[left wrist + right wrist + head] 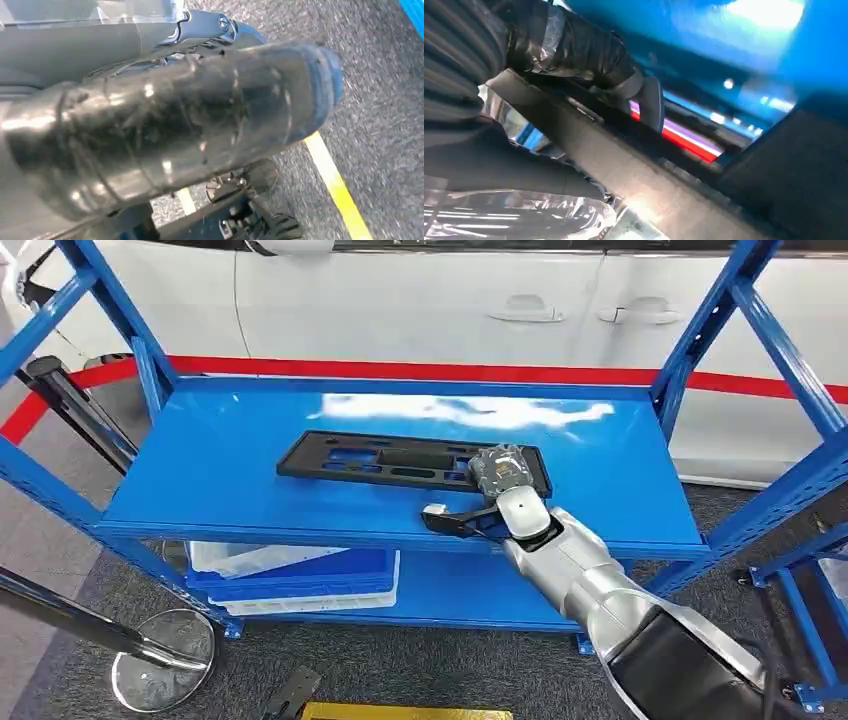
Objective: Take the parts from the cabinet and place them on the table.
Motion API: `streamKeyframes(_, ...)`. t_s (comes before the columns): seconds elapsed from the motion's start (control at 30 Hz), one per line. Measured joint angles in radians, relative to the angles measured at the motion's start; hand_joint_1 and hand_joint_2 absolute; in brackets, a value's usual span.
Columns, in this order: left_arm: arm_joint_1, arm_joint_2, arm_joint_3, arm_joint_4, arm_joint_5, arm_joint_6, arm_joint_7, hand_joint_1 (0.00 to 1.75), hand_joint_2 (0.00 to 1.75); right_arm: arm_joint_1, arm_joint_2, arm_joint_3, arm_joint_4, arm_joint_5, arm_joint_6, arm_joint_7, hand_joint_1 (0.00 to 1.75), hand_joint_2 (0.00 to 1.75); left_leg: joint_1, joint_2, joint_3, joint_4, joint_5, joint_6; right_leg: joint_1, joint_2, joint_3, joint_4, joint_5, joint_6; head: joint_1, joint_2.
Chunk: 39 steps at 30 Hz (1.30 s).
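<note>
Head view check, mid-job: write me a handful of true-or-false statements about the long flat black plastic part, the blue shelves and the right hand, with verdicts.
1. The long flat black plastic part lies on the top blue metal shelf. True.
2. The right hand is at the part's right end. True.
3. The part already sits inside the stacked blue and white plastic crates. False: the crates are on the lower shelf, and the part lies on the shelf above.
4. A white car body stands behind the rack. True.
5. The part stands upright against a rack post. False: it lies flat on the shelf.
6. The hand has lifted the part clear of the shelf. False: most of its length rests flat on the shelf.
</note>
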Motion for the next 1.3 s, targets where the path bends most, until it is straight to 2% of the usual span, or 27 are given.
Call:
streamKeyframes(0.03,0.002,0.000,0.000,0.000,0.000,-0.001,0.000,0.00,0.00,0.006,-0.003,0.000,0.001,0.001,-0.001,0.000,1.75,1.75,0.001,0.000,0.000,0.002,-0.001,-0.001,-0.002,0.000,-0.019,0.033,0.001,0.003,0.000,0.000)
streamKeyframes(0.07,0.005,-0.001,0.000,0.000,0.000,-0.001,-0.001,0.00,0.00,0.009,-0.003,0.000,0.001,0.001,-0.002,-0.001,1.75,1.75,0.002,-0.001,0.000,0.006,-0.004,-0.003,-0.006,0.000,-0.013,0.013,0.026,0.006,0.000,0.000)
streamKeyframes(0.13,0.007,-0.002,0.000,0.000,0.000,-0.002,-0.002,0.00,0.00,0.008,-0.004,0.000,0.001,0.001,-0.009,-0.002,1.75,1.75,0.006,-0.003,-0.001,0.021,-0.014,-0.011,-0.013,-0.002,0.052,-0.120,0.106,0.011,0.000,0.000)
streamKeyframes(0.17,0.007,-0.002,0.000,0.000,0.000,-0.001,-0.002,0.00,0.00,0.008,-0.005,0.000,0.001,0.001,-0.016,-0.002,1.75,1.75,0.008,-0.004,-0.003,0.035,-0.024,-0.019,-0.018,-0.004,0.097,-0.214,0.139,0.014,0.000,0.000)
streamKeyframes(0.2,0.005,-0.001,0.000,0.000,0.000,-0.001,-0.002,0.00,0.00,0.007,-0.006,0.000,0.001,0.001,-0.021,-0.003,1.75,1.75,0.002,-0.005,-0.013,0.045,-0.030,-0.028,-0.011,-0.003,0.108,-0.226,0.114,0.012,0.003,0.000)
streamKeyframes(0.23,0.005,-0.002,0.000,0.000,0.000,-0.001,-0.002,0.00,0.00,0.008,-0.005,0.000,-0.001,0.001,-0.024,-0.003,1.75,1.75,0.001,-0.007,-0.019,0.054,-0.032,-0.031,-0.012,0.001,0.103,-0.226,0.120,-0.006,0.002,0.000)
streamKeyframes(0.3,0.006,-0.002,0.000,0.000,0.000,-0.001,-0.003,0.00,0.00,0.010,-0.005,0.000,-0.001,0.001,-0.027,-0.004,1.75,1.75,0.003,-0.007,-0.019,0.048,-0.027,-0.039,-0.006,0.001,0.099,-0.226,0.121,-0.016,0.000,0.000)
streamKeyframes(0.37,0.007,-0.001,0.000,0.000,-0.001,0.001,-0.003,0.00,0.00,0.007,-0.006,0.000,-0.001,-0.014,-0.048,-0.015,1.75,1.75,0.005,-0.005,-0.025,0.057,-0.037,-0.047,-0.013,0.000,0.101,-0.230,0.126,-0.029,0.000,0.000)
streamKeyframes(0.4,0.008,-0.002,0.000,0.000,-0.003,0.006,-0.006,0.00,0.00,0.008,-0.006,0.000,-0.002,-0.036,-0.074,-0.032,1.75,1.75,0.005,-0.005,-0.035,0.089,-0.061,-0.053,-0.014,0.000,0.102,-0.230,0.126,-0.032,-0.005,0.000)
streamKeyframes(0.43,0.007,-0.002,0.000,0.000,-0.003,0.011,-0.013,0.00,0.00,0.010,-0.006,-0.005,-0.004,-0.067,-0.104,-0.053,1.75,1.75,0.007,-0.005,-0.063,0.152,-0.096,-0.057,-0.013,0.000,0.101,-0.230,0.127,-0.039,-0.007,0.000)
streamKeyframes(0.47,0.007,-0.001,0.000,0.000,-0.004,0.018,-0.019,0.00,0.00,0.013,-0.006,-0.012,-0.006,-0.103,-0.133,-0.079,1.75,1.75,0.009,-0.005,-0.097,0.226,-0.129,-0.060,-0.011,0.000,0.100,-0.230,0.126,-0.040,-0.006,0.000)
streamKeyframes(0.53,0.011,-0.002,0.000,0.000,-0.003,0.036,-0.030,0.00,0.00,0.021,-0.006,-0.030,-0.010,-0.174,-0.173,-0.132,1.75,1.75,0.010,-0.005,-0.148,0.327,-0.154,-0.062,-0.008,0.001,0.100,-0.230,0.126,-0.042,-0.006,0.000)
streamKeyframes(0.57,0.014,-0.002,0.000,0.000,-0.005,0.053,-0.039,0.00,0.00,0.025,-0.006,-0.041,-0.013,-0.233,-0.192,-0.176,1.75,1.75,0.010,-0.005,-0.148,0.321,-0.138,-0.060,-0.006,0.002,0.100,-0.230,0.126,-0.042,-0.006,0.000)
streamKeyframes(0.6,0.016,-0.002,0.000,0.000,-0.012,0.077,-0.046,0.00,0.00,0.027,-0.006,-0.051,-0.019,-0.303,-0.211,-0.228,1.75,1.75,0.010,-0.005,-0.130,0.277,-0.106,-0.055,-0.004,0.003,0.100,-0.230,0.126,-0.042,-0.006,0.000)
streamKeyframes(0.67,0.017,-0.002,0.000,0.000,-0.027,0.140,-0.065,0.00,0.00,0.029,-0.005,-0.082,-0.052,-0.455,-0.246,-0.327,1.75,1.75,0.005,-0.005,-0.055,0.117,-0.021,-0.038,-0.001,0.006,0.101,-0.230,0.126,-0.042,-0.006,0.000)
streamKeyframes(0.7,0.016,-0.001,0.000,0.000,-0.036,0.175,-0.080,0.00,0.00,0.027,-0.005,-0.103,-0.077,-0.527,-0.264,-0.367,1.75,1.75,-0.001,-0.005,-0.033,0.067,-0.025,-0.026,-0.003,0.006,0.101,-0.233,0.126,-0.041,-0.004,0.000)
streamKeyframes(0.8,0.019,-0.001,0.000,0.000,-0.056,0.241,-0.126,0.00,0.00,0.026,-0.011,-0.156,-0.145,-0.686,-0.278,-0.423,1.75,1.75,-0.011,-0.008,-0.022,0.047,-0.027,-0.020,-0.006,0.003,0.098,-0.239,0.131,-0.027,-0.006,0.000)
streamKeyframes(0.9,0.023,-0.001,0.000,0.000,-0.074,0.249,-0.124,0.00,0.00,0.032,-0.027,-0.193,-0.222,-0.812,-0.275,-0.465,1.75,1.75,0.000,-0.002,0.004,0.004,-0.007,-0.011,0.001,0.000,0.100,-0.233,0.119,-0.010,-0.005,0.000)
streamKeyframes(0.97,0.019,0.000,0.000,0.000,-0.072,0.248,-0.134,0.00,0.00,0.040,-0.043,-0.212,-0.291,-0.950,-0.263,-0.534,1.75,1.75,0.001,0.000,0.006,0.000,-0.005,-0.001,0.001,-0.001,0.044,-0.108,0.047,-0.006,-0.001,0.000)
streamKeyframes(1.03,0.019,0.000,0.000,0.000,-0.072,0.250,-0.156,0.00,0.00,0.068,-0.067,-0.230,-0.384,-1.042,-0.253,-0.558,1.75,1.75,0.001,-0.001,0.006,0.005,-0.009,0.002,0.000,-0.001,-0.020,0.024,0.000,-0.001,-0.001,0.000)
streamKeyframes(1.07,0.020,0.001,0.000,0.000,-0.072,0.255,-0.166,0.00,1.75,0.082,-0.081,-0.238,-0.432,-1.077,-0.247,-0.558,1.75,1.75,0.002,-0.001,0.006,0.009,-0.012,0.001,-0.002,-0.001,-0.031,0.043,0.007,0.002,-0.001,0.000)
streamKeyframes(1.1,0.020,0.001,0.000,0.000,-0.072,0.262,-0.174,0.00,1.75,0.094,-0.093,-0.246,-0.483,-1.101,-0.246,-0.558,1.75,1.75,0.003,-0.002,0.006,0.015,-0.016,0.000,-0.005,-0.001,-0.018,0.012,0.036,0.004,0.000,0.000)
streamKeyframes(1.17,0.019,0.001,0.000,0.000,-0.074,0.279,-0.185,0.00,1.75,0.114,-0.117,-0.264,-0.580,-1.119,-0.248,-0.557,1.75,1.75,0.007,-0.005,0.006,0.033,-0.030,-0.009,-0.013,-0.003,0.060,-0.147,0.124,0.009,0.000,0.000)
streamKeyframes(1.2,0.019,0.001,0.000,0.000,-0.074,0.288,-0.192,0.00,1.75,0.123,-0.129,-0.276,-0.628,-1.132,-0.250,-0.558,1.75,1.75,0.007,-0.006,0.003,0.046,-0.039,-0.016,-0.016,-0.006,0.089,-0.216,0.133,0.010,-0.001,0.000)
streamKeyframes(1.23,0.017,0.004,0.000,0.000,-0.072,0.298,-0.201,0.00,1.75,0.134,-0.137,-0.291,-0.674,-1.151,-0.253,-0.569,1.75,1.75,-0.001,-0.009,-0.008,0.062,-0.046,-0.024,-0.007,-0.004,0.101,-0.225,0.120,0.006,0.004,0.000)
streamKeyframes(1.27,0.017,0.004,0.000,0.000,-0.072,0.301,-0.206,0.00,1.75,0.147,-0.140,-0.302,-0.723,-1.168,-0.255,-0.580,1.75,1.75,0.001,-0.009,-0.010,0.061,-0.046,-0.026,-0.009,0.000,0.097,-0.220,0.121,-0.007,0.002,0.000)
streamKeyframes(1.3,0.018,0.004,0.000,0.000,-0.069,0.303,-0.213,0.00,1.75,0.162,-0.150,-0.317,-0.769,-1.185,-0.257,-0.587,1.75,1.75,0.000,-0.009,-0.010,0.061,-0.045,-0.028,-0.006,0.000,0.095,-0.220,0.122,-0.010,0.001,0.000)
